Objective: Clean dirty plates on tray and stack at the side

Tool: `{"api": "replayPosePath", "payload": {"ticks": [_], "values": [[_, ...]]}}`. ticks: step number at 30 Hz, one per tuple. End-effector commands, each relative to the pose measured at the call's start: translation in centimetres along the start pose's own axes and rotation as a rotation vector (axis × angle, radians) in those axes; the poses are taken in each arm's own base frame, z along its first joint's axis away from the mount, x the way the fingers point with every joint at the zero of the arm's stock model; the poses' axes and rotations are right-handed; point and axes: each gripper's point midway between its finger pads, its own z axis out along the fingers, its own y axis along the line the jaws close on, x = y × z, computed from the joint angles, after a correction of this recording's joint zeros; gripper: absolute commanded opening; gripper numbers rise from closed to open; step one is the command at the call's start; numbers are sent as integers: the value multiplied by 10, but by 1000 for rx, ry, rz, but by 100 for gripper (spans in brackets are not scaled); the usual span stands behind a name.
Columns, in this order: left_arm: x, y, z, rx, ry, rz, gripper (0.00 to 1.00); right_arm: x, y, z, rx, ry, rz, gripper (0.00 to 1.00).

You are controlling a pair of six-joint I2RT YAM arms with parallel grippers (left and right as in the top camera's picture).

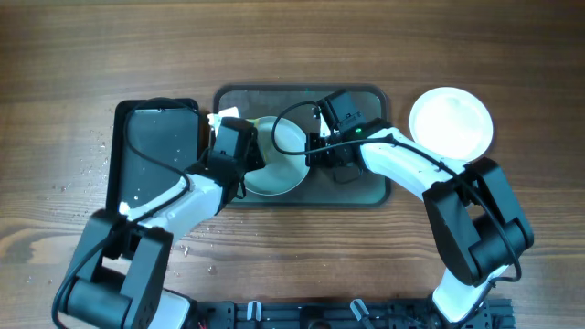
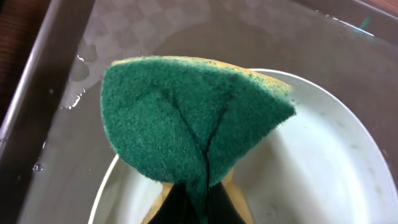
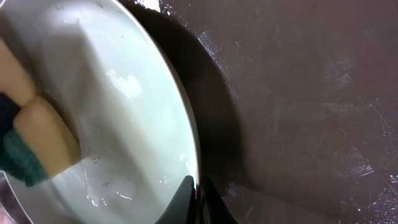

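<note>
A pale dirty plate (image 1: 279, 174) stands tilted in the dark grey tray (image 1: 366, 187), its inside wet. My right gripper (image 1: 316, 152) is shut on its rim; in the right wrist view the fingertips (image 3: 198, 196) pinch the edge of the plate (image 3: 124, 106) above the tray floor (image 3: 298, 93). My left gripper (image 1: 247, 157) is shut on a green and yellow sponge (image 2: 186, 118), folded and held against the plate (image 2: 311, 162). The sponge (image 3: 28, 158) also shows at the plate's far side in the right wrist view. A second plate (image 1: 451, 123), white, lies on the table right of the tray.
A glossy black tray (image 1: 155, 151) sits left of the grey tray, close to my left arm. Water drops dot the wooden table (image 1: 87, 169) at the left. The tray floor (image 2: 62, 155) is wet. The robot's base rail (image 1: 347, 315) runs along the front edge.
</note>
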Motion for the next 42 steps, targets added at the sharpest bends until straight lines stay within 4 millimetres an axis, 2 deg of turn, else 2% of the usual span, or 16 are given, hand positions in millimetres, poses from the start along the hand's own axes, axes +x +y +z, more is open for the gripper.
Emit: {"api": "replayPosePath", "payload": {"ticks": [1,6,12,19,21,23,26,27,29,31,33,35,36,38,40,42], "values": [[4,13,11,-60,-8,16,4,6,1,5,-13,20,-25,4],[-12,5,12,-27,-75,4,4,4,2,5,-17,13,-56,4],[-19,7,14,-34,-105,-6,4,4,2,5,-18,12,-55,4],[-50,13,17,-9,-209,-59,4,4,2,5,-18,13,-55,4],[-62,9,14,15,-254,-70,4,4,2,5,-18,12,-55,4],[-77,-10,4,105,-299,-61,4,4,2,5,-17,12,-51,4],[-100,-58,-34,354,-355,-23,4,4,2,5,-17,12,-51,4],[-110,-69,-54,418,-378,-36,4,4,2,5,-17,12,-51,4],[-124,-78,-90,478,-422,-69,4,4,2,5,-17,12,-52,4],[-129,-78,-113,488,-444,-69,4,4,2,5,-17,12,-51,4],[-130,-68,-131,461,-448,-82,4,4,2,5,-17,12,-52,4],[-129,-46,-142,395,-438,-111,4,3,2,5,-18,10,-52,5],[-128,-30,-146,359,-424,-141,4,3,2,5,-18,10,-52,10],[-123,13,-154,262,-390,-258,4,3,2,5,-17,9,-52,30],[-121,45,-163,192,-385,-327,4,2,1,6,-12,4,-53,45],[-121,81,-181,157,-398,-407,4,2,0,11,-11,6,-52,45]]}}
